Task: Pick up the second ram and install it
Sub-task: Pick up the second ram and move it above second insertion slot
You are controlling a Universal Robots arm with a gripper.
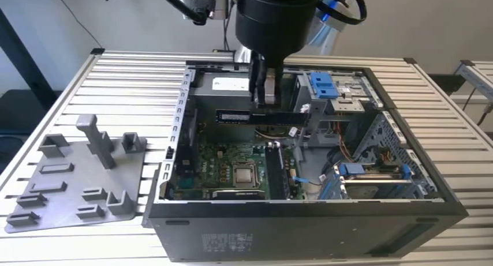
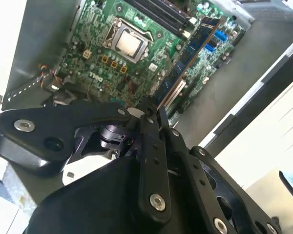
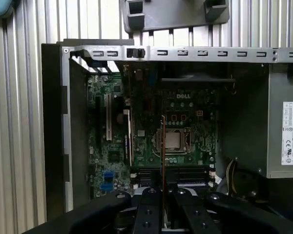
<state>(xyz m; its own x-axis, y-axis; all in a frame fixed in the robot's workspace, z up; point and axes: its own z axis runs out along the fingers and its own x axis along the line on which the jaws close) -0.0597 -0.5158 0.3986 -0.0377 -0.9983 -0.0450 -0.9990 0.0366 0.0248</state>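
Observation:
The second ram (image 1: 260, 117) is a thin dark stick held level above the open computer case (image 1: 308, 220). My gripper (image 1: 266, 107) is shut on its top edge near the middle. In the first wrist view the ram (image 3: 163, 146) is edge-on, a thin line running out from the gripper (image 3: 163, 189) over the green motherboard (image 3: 112, 146). In the second wrist view the ram (image 2: 185, 61) reaches out from the gripper (image 2: 149, 111), its gold edge toward the board. The long black memory slots (image 2: 158, 13) lie beside the silver processor (image 2: 128, 43).
The grey holder tray (image 1: 77, 179) with upright posts lies on the slatted table (image 1: 123, 87) at the exterior view's left of the case. Inside the case are blue drive clips (image 1: 324, 86), a metal drive cage (image 1: 385, 162) and cables (image 1: 347, 145).

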